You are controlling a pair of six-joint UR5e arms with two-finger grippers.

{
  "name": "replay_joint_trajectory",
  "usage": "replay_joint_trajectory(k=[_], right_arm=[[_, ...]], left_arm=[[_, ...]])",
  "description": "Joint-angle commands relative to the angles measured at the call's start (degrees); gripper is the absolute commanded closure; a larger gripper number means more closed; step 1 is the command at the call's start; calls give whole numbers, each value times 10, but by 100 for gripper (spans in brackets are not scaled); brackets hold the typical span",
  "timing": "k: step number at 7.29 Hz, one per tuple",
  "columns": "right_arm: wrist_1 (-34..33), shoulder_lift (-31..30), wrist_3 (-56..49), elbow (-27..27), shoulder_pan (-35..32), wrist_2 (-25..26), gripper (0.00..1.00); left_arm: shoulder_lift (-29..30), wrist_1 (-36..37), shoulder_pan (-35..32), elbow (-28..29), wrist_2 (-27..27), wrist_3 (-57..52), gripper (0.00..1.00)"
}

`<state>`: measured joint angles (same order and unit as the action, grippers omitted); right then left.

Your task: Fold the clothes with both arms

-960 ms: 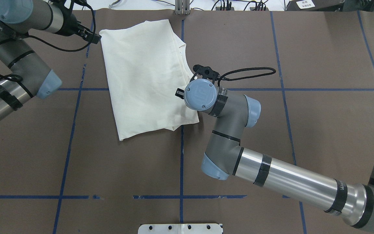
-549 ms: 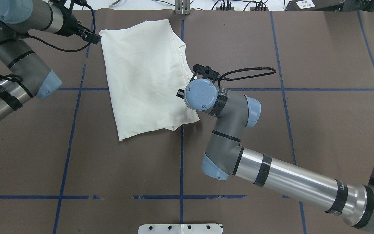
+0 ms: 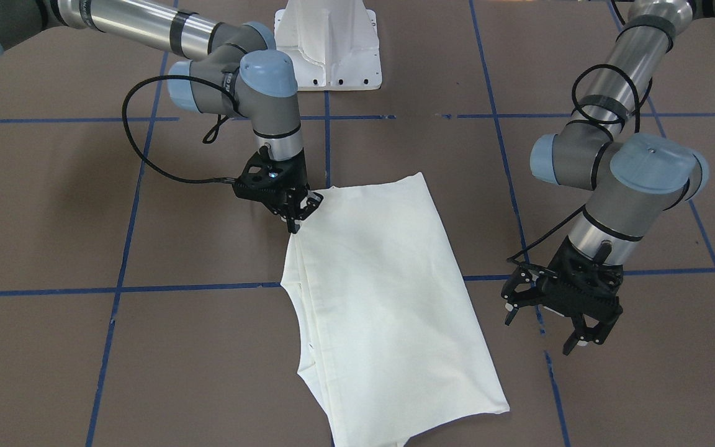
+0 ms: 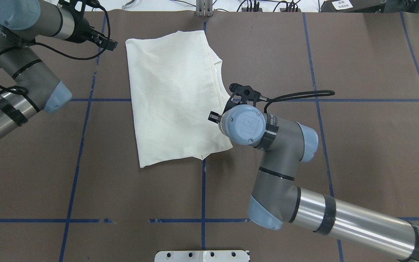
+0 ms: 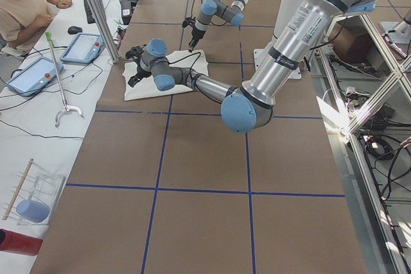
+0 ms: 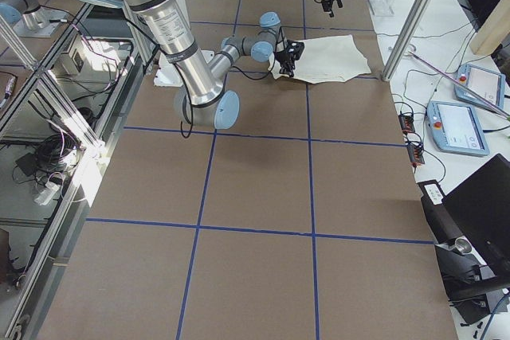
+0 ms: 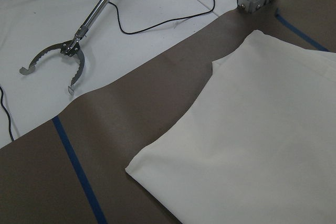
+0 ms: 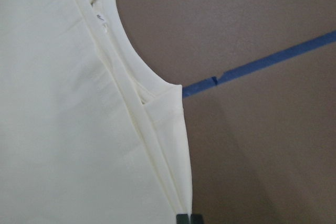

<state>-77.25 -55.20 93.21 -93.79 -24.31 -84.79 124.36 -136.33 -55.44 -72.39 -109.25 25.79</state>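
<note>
T-shirt [image 3: 382, 298] edge cut off at front view's bottom; right tool [image 3: 300, 217] mostly hidden under wrist [image 4: 245, 125] overhead.

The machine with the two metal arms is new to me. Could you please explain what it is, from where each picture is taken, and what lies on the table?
It is a robot with two metal arms, a left arm and a right arm, at a brown table. Each arm ends in a black claw with two fingers. One picture looks down from behind the robot, one faces it from across the table, two are taken from the table's ends, and two come from cameras on the wrists. On the table lies one cream shirt, folded, plain side up. The right claw is shut on the shirt's edge beside the neck opening. The left claw is open, holds nothing and does not touch the shirt. A person sits at a side desk.
</note>
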Motion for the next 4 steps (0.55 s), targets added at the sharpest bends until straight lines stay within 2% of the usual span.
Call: replay_joint_trajectory(k=[1, 3, 4], right_arm=[[-5, -88, 2, -108, 57, 49, 100], [-5, -146, 3, -159, 83, 74, 100], [-4, -154, 0, -162, 83, 75, 2]], left_arm=[[-1, -4, 2, 1, 0, 12, 0], [-1, -4, 2, 0, 0, 16, 0], [-1, -4, 11, -4, 0, 41, 0]])
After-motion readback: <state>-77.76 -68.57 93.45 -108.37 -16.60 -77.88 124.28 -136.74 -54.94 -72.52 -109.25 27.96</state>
